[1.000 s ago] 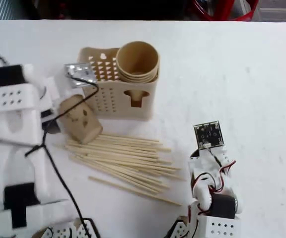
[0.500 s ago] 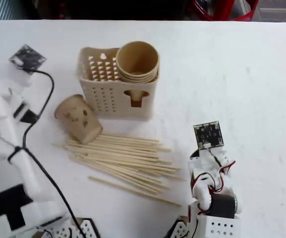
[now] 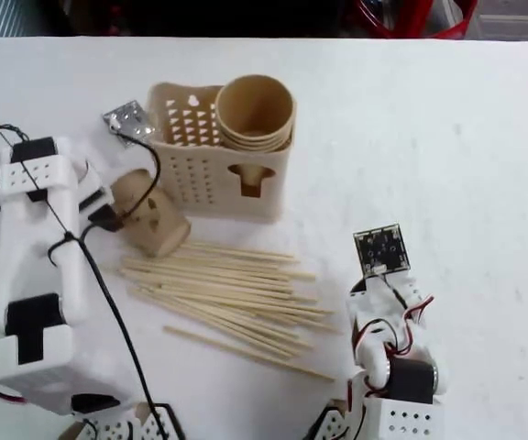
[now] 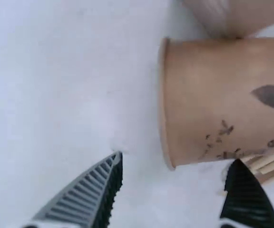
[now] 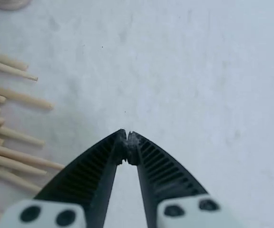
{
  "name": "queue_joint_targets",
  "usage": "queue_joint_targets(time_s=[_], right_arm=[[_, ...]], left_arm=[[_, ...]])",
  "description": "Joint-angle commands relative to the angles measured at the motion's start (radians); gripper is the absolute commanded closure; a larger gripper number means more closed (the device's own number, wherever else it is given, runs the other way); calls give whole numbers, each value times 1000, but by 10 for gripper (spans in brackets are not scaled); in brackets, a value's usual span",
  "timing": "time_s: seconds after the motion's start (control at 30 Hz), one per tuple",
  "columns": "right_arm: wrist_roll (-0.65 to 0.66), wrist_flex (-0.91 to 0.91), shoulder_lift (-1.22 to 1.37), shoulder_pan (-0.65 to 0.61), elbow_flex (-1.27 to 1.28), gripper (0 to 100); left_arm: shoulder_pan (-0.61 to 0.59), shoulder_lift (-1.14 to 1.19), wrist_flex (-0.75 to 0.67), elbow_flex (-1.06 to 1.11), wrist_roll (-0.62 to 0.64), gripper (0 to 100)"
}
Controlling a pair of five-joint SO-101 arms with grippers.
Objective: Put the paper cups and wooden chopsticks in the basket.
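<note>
A brown paper cup (image 3: 154, 220) lies on its side left of the beige basket (image 3: 211, 176), its rim pointing left. My left gripper (image 4: 177, 159) is open just at that rim, one finger (image 4: 101, 187) on the bare table and the other (image 4: 244, 192) beside the cup (image 4: 222, 95) wall. A stack of paper cups (image 3: 253, 112) stands upright in the basket's right end. Wooden chopsticks (image 3: 227, 291) lie in a loose pile in front of the basket. My right gripper (image 5: 127, 135) is shut and empty, low over the table right of the chopstick ends (image 5: 8, 95).
The left arm (image 3: 35, 257) and its black cable run along the table's left side. The right arm (image 3: 388, 330) sits at the front right. A red object (image 3: 411, 18) lies beyond the table's far edge. White table (image 3: 447, 147) stretches right of the basket.
The left arm swung out to the left half a second ago and has come back to the lying cup. The cup and basket have shifted slightly; the chopsticks have not moved.
</note>
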Motion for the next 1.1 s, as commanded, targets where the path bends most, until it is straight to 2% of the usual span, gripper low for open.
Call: queue_joint_targets(time_s=[0.0,0.17,0.37,0.53,0.77,1.0,1.07], right_arm=[[15,-16,-10,-7,-6,978],[17,-16,-10,-7,-6,978],[18,-16,-10,-7,-6,979],[18,-18,-10,-7,-6,979],[18,-18,-10,-7,-6,979],[20,-18,-10,-7,-6,979],[18,-18,-10,-7,-6,979]], left_arm=[[33,12,-21,2,-38,661],[38,13,2,0,-41,688],[33,-4,132,-3,-143,739],[44,-96,232,3,-144,739],[48,-219,299,3,-135,740],[-1,-372,295,-6,49,739],[-31,-424,259,-8,186,740]])
